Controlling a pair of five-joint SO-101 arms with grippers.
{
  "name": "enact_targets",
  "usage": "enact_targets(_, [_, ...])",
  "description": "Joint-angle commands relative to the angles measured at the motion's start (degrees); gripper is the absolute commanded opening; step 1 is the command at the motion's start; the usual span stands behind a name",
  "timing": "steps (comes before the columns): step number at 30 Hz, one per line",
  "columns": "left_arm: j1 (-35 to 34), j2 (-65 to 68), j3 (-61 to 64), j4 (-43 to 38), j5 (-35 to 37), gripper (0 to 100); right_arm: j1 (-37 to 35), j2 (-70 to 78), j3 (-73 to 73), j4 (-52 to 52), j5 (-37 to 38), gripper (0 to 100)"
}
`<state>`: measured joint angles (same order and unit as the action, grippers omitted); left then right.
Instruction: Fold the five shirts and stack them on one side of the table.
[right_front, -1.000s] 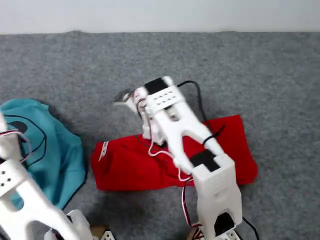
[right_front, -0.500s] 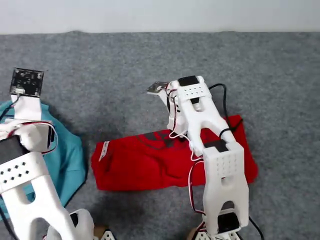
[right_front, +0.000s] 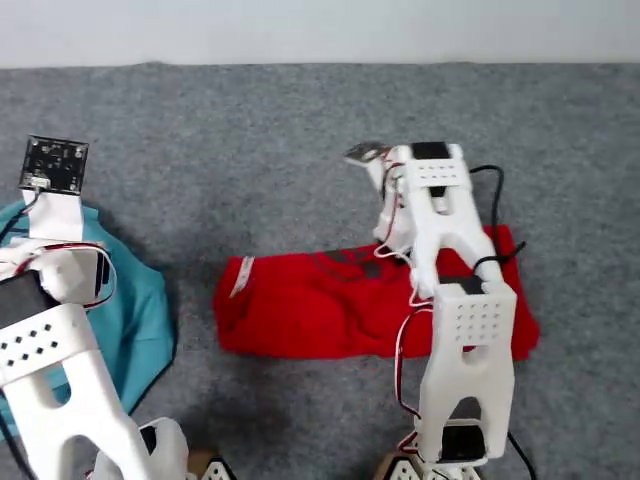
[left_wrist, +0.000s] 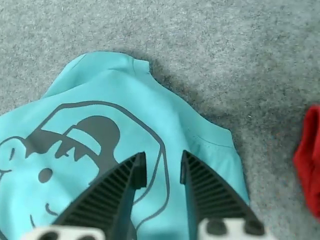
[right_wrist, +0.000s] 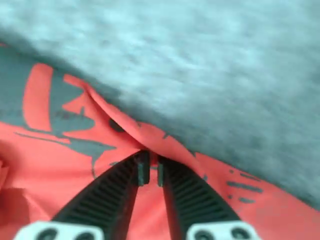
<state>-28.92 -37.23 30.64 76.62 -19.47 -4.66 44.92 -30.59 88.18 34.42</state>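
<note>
the red shirt (right_front: 300, 310) lies crumpled across the middle of the grey table (right_front: 250, 130), its right part hidden under the right arm (right_front: 465, 330). the right gripper (right_wrist: 149, 167) is pinched almost closed on a raised fold at the shirt's far edge; how much cloth sits between the tips is hard to tell. the teal shirt (right_front: 140, 310) lies at the table's left side, cut off by the frame and partly covered by the left arm. the left gripper (left_wrist: 159, 170) hangs over its print, narrowly parted, holding nothing.
</note>
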Motion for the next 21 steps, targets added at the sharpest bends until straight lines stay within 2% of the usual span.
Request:
enact_targets(1, [0.2, -1.0, -2.1, 1.1, -0.7, 12, 2.9, -0.5, -5.2, 1.1, 0.2, 5.8])
enact_targets(10, [0.4, -1.1, -2.2, 1.1, -0.6, 12, -1.3, -5.2, -18.2, 12.6, -4.0, 5.8])
enact_targets(14, [0.4, -1.1, -4.5, 3.7, -0.7, 13, -0.7, -9.7, -20.6, 14.8, -9.2, 5.8])
enact_targets(21, [2.3, -0.9, -8.4, 6.5, -0.8, 13, 4.8, -19.9, -4.0, 14.8, -12.6, 6.2])
